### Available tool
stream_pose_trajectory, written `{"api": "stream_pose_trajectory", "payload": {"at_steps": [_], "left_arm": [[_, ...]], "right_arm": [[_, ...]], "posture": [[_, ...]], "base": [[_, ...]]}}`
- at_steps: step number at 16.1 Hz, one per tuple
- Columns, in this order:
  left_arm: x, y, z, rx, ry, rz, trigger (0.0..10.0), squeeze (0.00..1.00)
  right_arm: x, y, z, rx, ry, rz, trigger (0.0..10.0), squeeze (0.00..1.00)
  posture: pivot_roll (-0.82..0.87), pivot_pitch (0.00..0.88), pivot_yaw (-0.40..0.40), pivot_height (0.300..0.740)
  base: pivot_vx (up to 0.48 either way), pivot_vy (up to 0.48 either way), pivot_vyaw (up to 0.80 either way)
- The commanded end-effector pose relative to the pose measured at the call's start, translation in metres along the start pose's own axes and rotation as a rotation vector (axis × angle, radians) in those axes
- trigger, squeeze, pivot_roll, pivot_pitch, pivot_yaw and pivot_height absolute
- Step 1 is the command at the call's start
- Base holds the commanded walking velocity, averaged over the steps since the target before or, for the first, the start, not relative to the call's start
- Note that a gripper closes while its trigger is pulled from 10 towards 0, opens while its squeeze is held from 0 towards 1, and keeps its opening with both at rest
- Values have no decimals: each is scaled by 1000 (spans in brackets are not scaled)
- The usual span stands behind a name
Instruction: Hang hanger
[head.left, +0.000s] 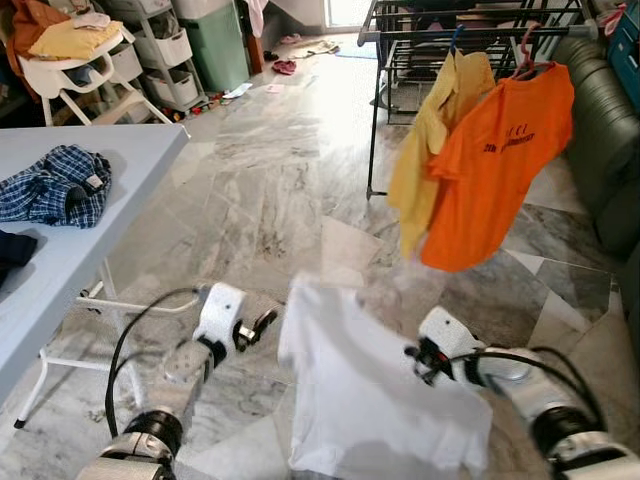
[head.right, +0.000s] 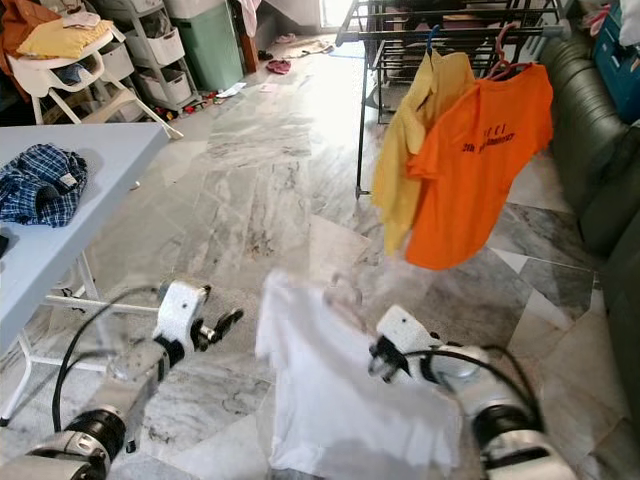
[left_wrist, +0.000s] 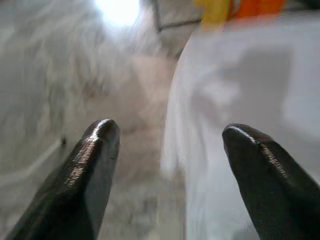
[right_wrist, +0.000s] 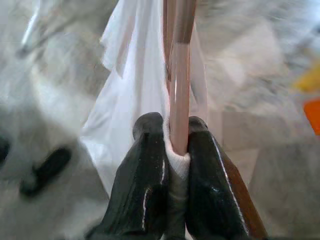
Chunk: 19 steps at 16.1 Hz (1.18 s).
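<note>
While the drying rack (head.left: 470, 25) is being left well ahead, the pink hanger (right_wrist: 179, 75) with the white shirt (head.left: 370, 400) is being pinched by the right gripper (right_wrist: 170, 135), the left gripper (left_wrist: 165, 135) is being kept spread, so the hanging is not yet done.

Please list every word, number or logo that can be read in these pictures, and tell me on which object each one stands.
Orange T-shirt on the drying rack: a dark print across the chest, too small and blurred to read.
Checked shirt on the table: a small neck label, not readable.
White shirt held by the right gripper: no text seen.
</note>
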<state>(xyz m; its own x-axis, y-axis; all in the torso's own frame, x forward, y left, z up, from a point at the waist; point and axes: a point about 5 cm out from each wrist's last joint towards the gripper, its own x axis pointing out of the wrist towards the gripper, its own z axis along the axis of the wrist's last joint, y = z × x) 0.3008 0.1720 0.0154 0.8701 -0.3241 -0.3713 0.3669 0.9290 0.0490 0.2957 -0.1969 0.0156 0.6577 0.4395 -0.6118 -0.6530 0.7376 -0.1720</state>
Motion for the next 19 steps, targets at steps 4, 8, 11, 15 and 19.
{"api": "stream_pose_trajectory", "payload": {"at_steps": [4,8,11,15,19], "left_arm": [[-19,2,-49,-163,212,162,10000,1000],[-39,-13,-90,-223,382,220,10000,1000],[-50,-24,-107,-260,457,222,10000,1000],[-51,-34,-112,-274,483,204,10000,600],[-50,-36,-112,-335,471,244,10000,0]], "right_arm": [[9,0,-8,413,-42,-383,0,0],[10,15,-29,591,25,-530,0,0],[8,30,-49,659,108,-568,0,0],[8,46,-61,603,144,-528,0,0],[18,76,-61,506,183,-436,0,0]], "posture": [[-172,0,98,740],[-196,0,95,740],[-201,0,87,740],[-197,0,66,740],[-173,0,46,740]], "base": [[0,0,0],[0,0,0],[0,0,0],[0,0,0],[0,0,0]]}}
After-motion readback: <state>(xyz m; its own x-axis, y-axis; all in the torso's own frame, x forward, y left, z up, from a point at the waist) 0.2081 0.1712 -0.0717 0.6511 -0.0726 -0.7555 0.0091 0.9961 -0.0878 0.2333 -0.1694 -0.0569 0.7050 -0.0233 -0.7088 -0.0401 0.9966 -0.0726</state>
